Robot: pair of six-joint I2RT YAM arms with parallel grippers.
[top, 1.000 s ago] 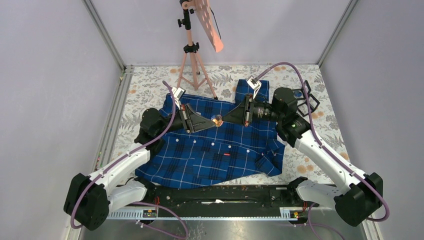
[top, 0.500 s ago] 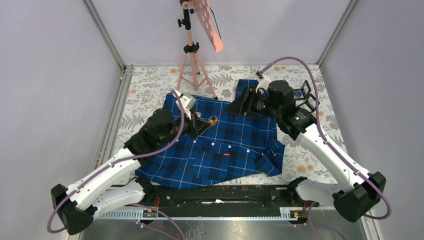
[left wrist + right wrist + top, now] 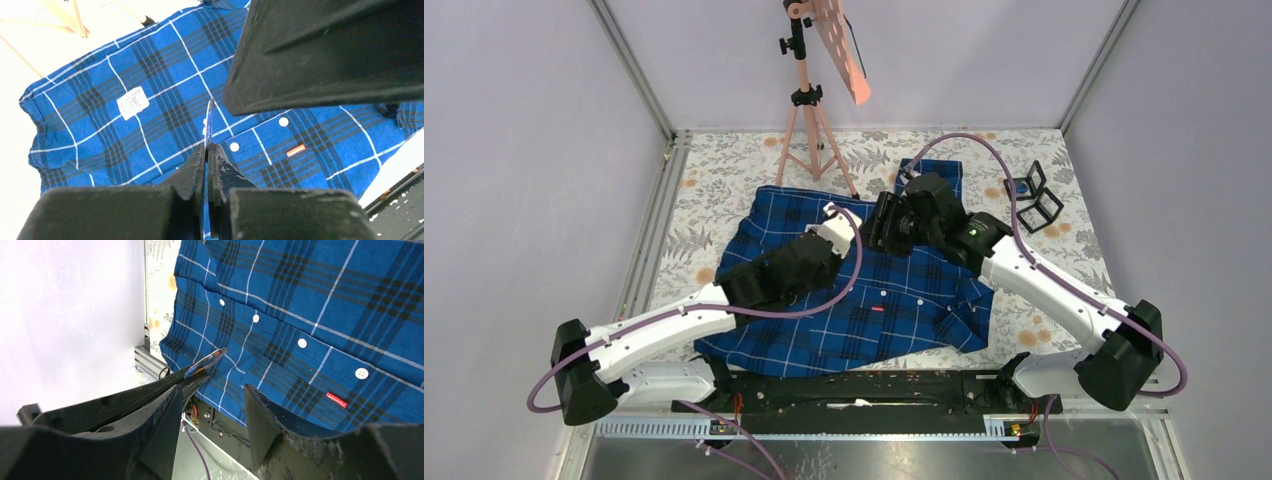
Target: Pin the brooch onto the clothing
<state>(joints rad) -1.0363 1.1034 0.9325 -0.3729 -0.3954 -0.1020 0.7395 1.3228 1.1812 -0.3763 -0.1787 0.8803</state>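
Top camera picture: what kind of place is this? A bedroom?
Probably a robot lab booth, not a bedroom: a left arm and right arm fixed at a table, plain walls, and a tripod behind the shirt.

Left claw (image 3: 206,147) tight, right claw (image 3: 212,388) agape.

Robotics lab test cell — plain lilac walls (image 3: 524,150) and aluminium corner posts (image 3: 629,65) boxed around a floral-covered bench (image 3: 724,170), pink tripod (image 3: 804,100) beyond the left claw (image 3: 207,150), black mounting rail (image 3: 864,385) along the bench's near edge.
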